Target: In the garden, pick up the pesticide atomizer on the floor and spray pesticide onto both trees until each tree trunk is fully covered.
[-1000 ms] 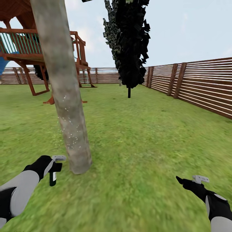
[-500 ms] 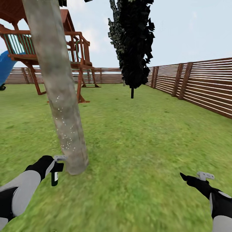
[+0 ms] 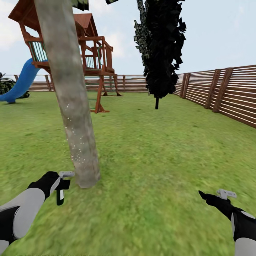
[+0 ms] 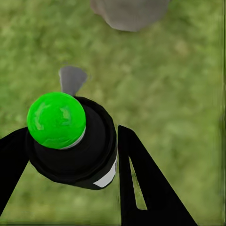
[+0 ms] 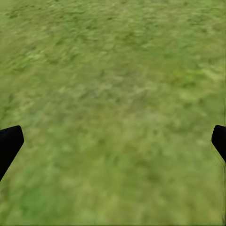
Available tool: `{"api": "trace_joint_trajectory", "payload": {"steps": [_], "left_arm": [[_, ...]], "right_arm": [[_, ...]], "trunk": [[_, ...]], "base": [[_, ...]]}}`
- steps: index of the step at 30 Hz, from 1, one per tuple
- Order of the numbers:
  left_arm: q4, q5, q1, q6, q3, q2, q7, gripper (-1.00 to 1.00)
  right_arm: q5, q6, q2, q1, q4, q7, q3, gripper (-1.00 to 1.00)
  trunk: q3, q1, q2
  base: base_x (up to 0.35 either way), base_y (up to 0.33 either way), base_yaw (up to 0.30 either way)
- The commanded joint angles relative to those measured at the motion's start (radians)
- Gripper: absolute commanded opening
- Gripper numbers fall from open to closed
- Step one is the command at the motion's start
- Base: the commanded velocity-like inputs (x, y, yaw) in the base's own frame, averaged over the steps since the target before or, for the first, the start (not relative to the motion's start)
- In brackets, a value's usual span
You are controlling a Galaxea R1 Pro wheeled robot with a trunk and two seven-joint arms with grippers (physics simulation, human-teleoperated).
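A thick pale grey-brown tree trunk (image 3: pixel 71 99) leans up from the lawn just ahead on the left. Fine whitish pesticide speckles (image 3: pixel 75 147) dot its lower part. My left gripper (image 3: pixel 61 182) is shut on the pesticide atomizer (image 3: pixel 59 195), which hangs dark and small just left of the trunk's base. The left wrist view shows the atomizer (image 4: pixel 82 153) with a green round cap between the black fingers (image 4: pixel 141 183), and the trunk's foot (image 4: pixel 129 12) beyond it. My right gripper (image 3: pixel 208 196) hovers low over the grass, open and holding nothing, fingertips (image 5: pixel 9 143) wide apart.
A red-brown wooden playset (image 3: pixel 94 53) with a blue slide (image 3: pixel 21 83) stands behind the trunk. A dark thin-trunked tree (image 3: pixel 160 49) rises mid-lawn. A slatted brown fence (image 3: pixel 231 97) runs along the right and back. Open grass (image 3: pixel 160 160) lies ahead and to the right.
The whole view has swung left, so the playset, dark tree and fence sit further right in the picture. Both arms keep their poses, and the atomizer stays in the left gripper.
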Motion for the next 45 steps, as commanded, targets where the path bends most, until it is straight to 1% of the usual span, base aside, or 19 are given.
{"api": "trace_joint_trajectory", "payload": {"steps": [1,12,28,32,39,43,45], "left_arm": [[0.0,0.0,0.0,0.0,0.0,0.0,0.0,-1.0],[0.0,0.001,0.0,0.0,0.0,-0.001,0.0,-1.0],[0.0,0.001,0.0,-0.001,0.0,-0.002,0.0,-1.0],[-0.002,0.001,0.0,-0.001,0.007,-0.019,0.0,-1.0],[-0.003,0.001,0.0,-0.001,0.012,-0.022,0.0,-1.0],[-0.003,0.001,0.0,-0.001,0.012,-0.023,0.0,-1.0],[-0.003,0.001,0.0,-0.001,0.012,-0.028,0.0,-1.0]], "right_arm": [[0.0,-0.004,0.0,0.0,0.0,-0.001,0.0,1.0],[0.001,-0.005,0.0,0.0,0.0,0.003,0.0,1.0],[0.001,0.0,0.0,0.0,-0.001,-0.001,-0.001,1.0],[0.001,0.0,0.0,0.0,0.0,-0.002,0.0,1.0],[0.001,0.002,0.0,0.0,0.0,-0.003,-0.001,1.0],[0.001,0.001,0.0,0.0,0.0,-0.003,-0.001,1.0],[0.001,0.002,0.0,0.0,0.0,-0.003,-0.001,1.0]], "trunk": [[0.0,0.0,0.0],[0.0,0.0,0.0],[0.0,0.0,0.0],[0.0,0.0,0.0],[0.0,0.0,0.0],[0.0,0.0,0.0],[0.0,0.0,0.0]], "base": [[0.028,-0.325,0.05],[0.102,-0.306,0.035],[0.137,-0.258,0.267],[0.177,-0.257,0.271],[0.086,-0.28,0.271],[0.002,-0.085,0.271],[0.0,-0.151,0.271]]}}
